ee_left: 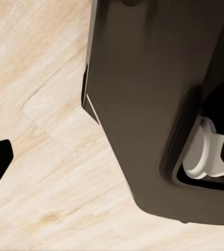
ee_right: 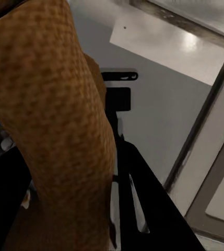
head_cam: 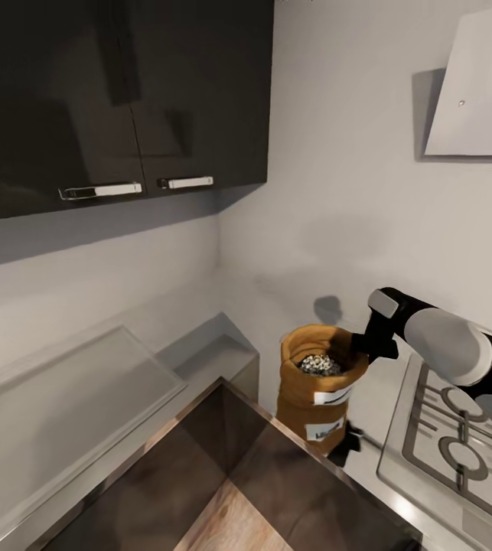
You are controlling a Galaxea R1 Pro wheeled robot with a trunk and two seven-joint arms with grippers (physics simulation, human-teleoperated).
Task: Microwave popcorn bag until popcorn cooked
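Popcorn bag (head_cam: 318, 390) stands upright on the pale tabletop (head_cam: 70, 398) in the corner of the kitchen, just beside the gas hob (head_cam: 460, 440), with its mouth open and rolled into a thick rim. It looks like a soft woven sack, so I judge it light and easy to deform; a hard squeeze could fold the wall and spill the popcorn (head_cam: 320, 364), which shows as small pale kernels heaped inside. The right claw (head_cam: 373, 337) is at the rim, and in the right wrist view the rough golden-brown weave (ee_right: 54, 130) lies between a dark finger (ee_right: 135, 193) and the other side, so it seems to be gripping the bag at the rim. The rolled rim is probably the firmest place to hold. For the left claw I cannot tell the state; its camera looks down on the wooden floor (ee_left: 44, 130) and the dark robot base (ee_left: 153, 104). Above hang glossy black cabinets (head_cam: 115, 99) with metal handles.
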